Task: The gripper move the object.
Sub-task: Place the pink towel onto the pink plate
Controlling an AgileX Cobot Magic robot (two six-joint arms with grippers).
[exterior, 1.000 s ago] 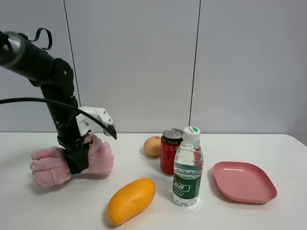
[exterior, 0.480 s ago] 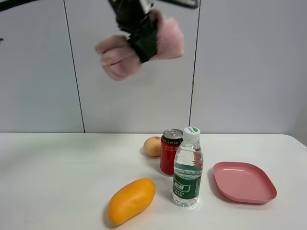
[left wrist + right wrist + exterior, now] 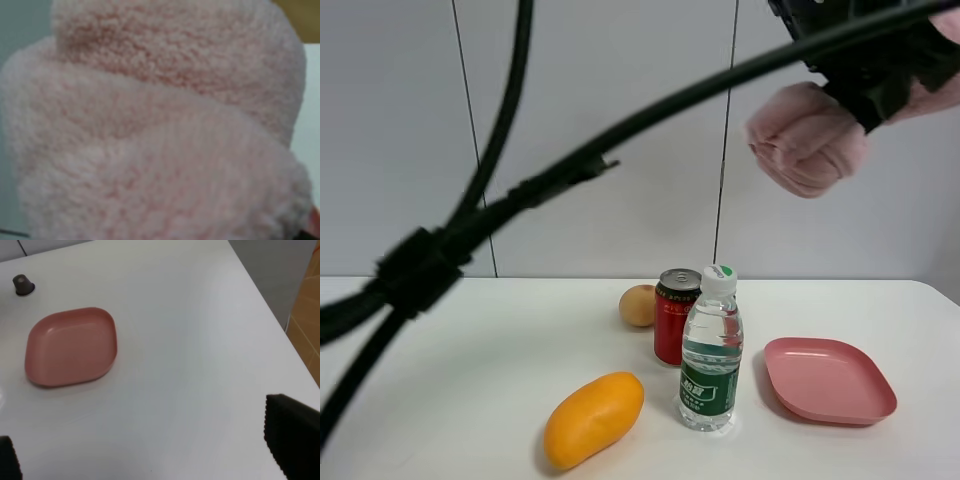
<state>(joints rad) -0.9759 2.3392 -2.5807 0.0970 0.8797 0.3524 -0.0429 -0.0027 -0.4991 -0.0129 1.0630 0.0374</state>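
Observation:
The fluffy pink rolled towel (image 3: 808, 138) hangs high above the table at the upper right, over the area above the pink plate. My left gripper (image 3: 876, 82) is shut on its middle; only part of the black arm end shows at the frame's top edge. The towel (image 3: 160, 125) fills the left wrist view and hides the fingers there. My right gripper (image 3: 150, 455) is open and empty above the table's right part; two black fingertips show at the edges of its view.
On the white table stand an orange mango (image 3: 593, 418), a water bottle (image 3: 711, 355), a red can (image 3: 675, 315), a small round fruit (image 3: 638, 305) and a flat pink plate (image 3: 828, 380), also in the right wrist view (image 3: 71, 346). Thick black cables (image 3: 500, 215) cross the view.
The left gripper lifted the towel off the table's left side and carried it up and across to the upper right. The arm's cables now sweep across the view.

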